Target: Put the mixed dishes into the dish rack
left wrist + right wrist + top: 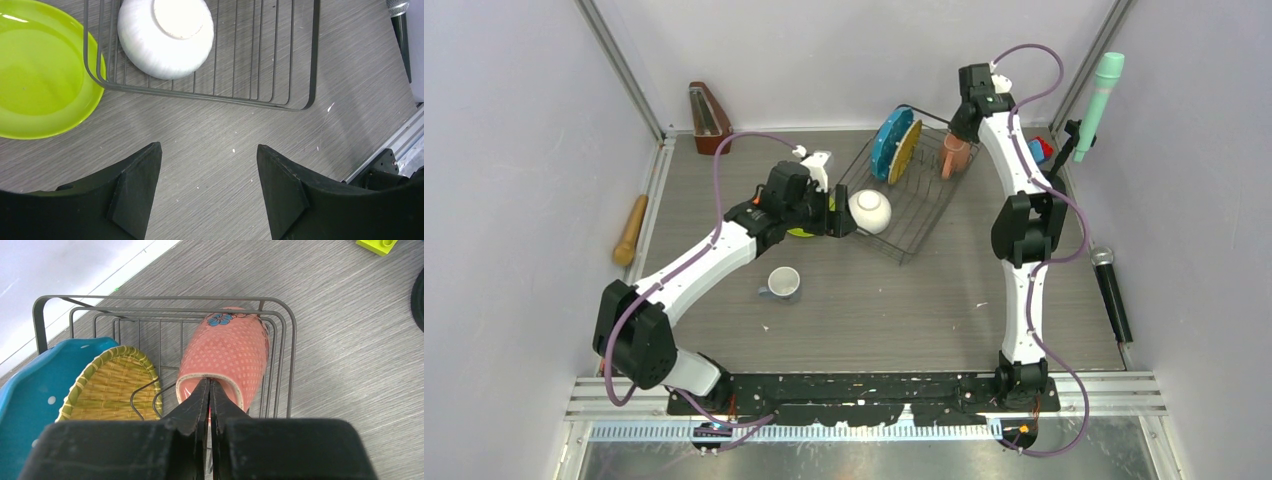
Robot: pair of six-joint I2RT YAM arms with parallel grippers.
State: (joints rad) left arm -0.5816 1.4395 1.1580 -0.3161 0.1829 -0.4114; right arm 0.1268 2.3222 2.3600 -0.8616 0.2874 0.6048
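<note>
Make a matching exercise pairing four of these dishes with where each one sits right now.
Dishes:
1 pink mug
2 white bowl
3 lime-green plate
4 pale mug

Places:
A on the table, beside a corner of the dish rack
B rim at the tips of the right gripper
C alone on open table
D upside down inside the rack

Pairs: 1-B; 2-D; 3-A; 4-C

bright even light, soft shadows

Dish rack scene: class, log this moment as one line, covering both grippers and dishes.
left gripper open, empty | right gripper shut at pink mug rim | white bowl in dish rack | lime-green plate, pale mug on table
</note>
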